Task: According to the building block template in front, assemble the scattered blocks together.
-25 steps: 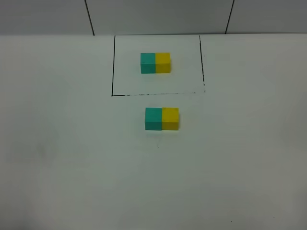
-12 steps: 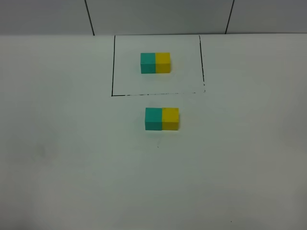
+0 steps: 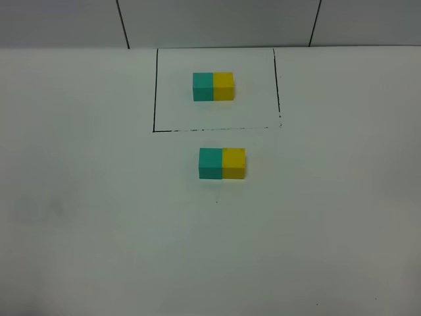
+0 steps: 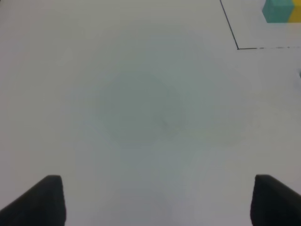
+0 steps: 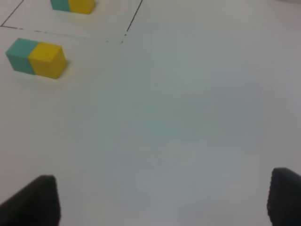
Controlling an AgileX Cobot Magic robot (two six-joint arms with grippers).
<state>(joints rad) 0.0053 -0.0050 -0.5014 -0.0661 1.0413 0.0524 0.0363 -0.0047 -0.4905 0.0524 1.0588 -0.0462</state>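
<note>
Matte, smooth-faced teal cube (image 3: 210, 163) and yellow cube (image 3: 233, 163) rest on a matte white table (image 3: 99, 230).

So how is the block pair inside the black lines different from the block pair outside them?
The pair inside the lines sits farther back on the table, with a drawn black rectangle around it. The pair outside sits nearer the front, on bare table with no lines around it, and looks a bit bigger in the high view. Both are teal on the left, yellow on the right, joined side by side.

Teal cube (image 3: 210, 163) and yellow cube (image 3: 233, 163) on a white table (image 3: 99, 230).
</note>
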